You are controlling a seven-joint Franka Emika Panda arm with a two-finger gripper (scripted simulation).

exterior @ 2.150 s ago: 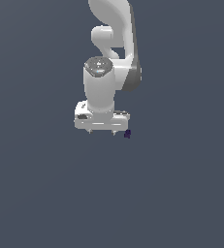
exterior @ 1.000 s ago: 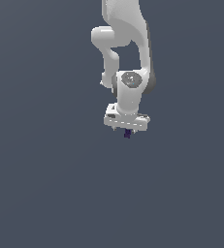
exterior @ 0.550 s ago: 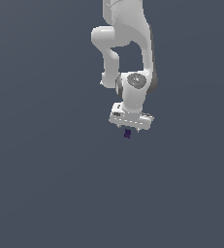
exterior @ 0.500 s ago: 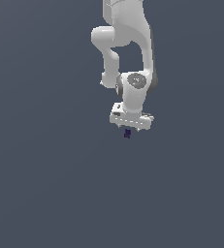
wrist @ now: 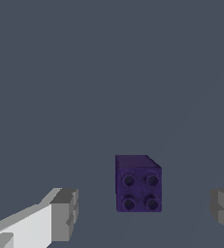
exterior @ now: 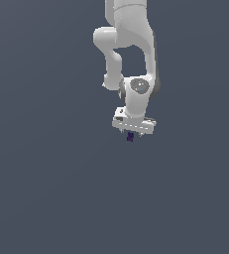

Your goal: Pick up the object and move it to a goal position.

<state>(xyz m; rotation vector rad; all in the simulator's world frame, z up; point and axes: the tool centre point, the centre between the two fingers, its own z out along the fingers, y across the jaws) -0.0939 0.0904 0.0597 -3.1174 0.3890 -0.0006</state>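
Observation:
The object is a tiny dark purple block with four studs on one face (wrist: 138, 184). It lies on the grey floor. In the exterior view the block (exterior: 130, 137) shows just below the white hand. My gripper (wrist: 143, 209) is open, with one grey fingertip (wrist: 65, 213) on each side of the block and a clear gap between each fingertip and the block. In the exterior view the gripper (exterior: 134, 133) points down, directly over the block, and its fingertips are hard to make out.
Only the plain grey floor (exterior: 46, 188) and the white arm (exterior: 131, 44) above the hand are in view.
The arm swung to the exterior view's right until the hand stood over the block, then sank a little. The block has not moved.

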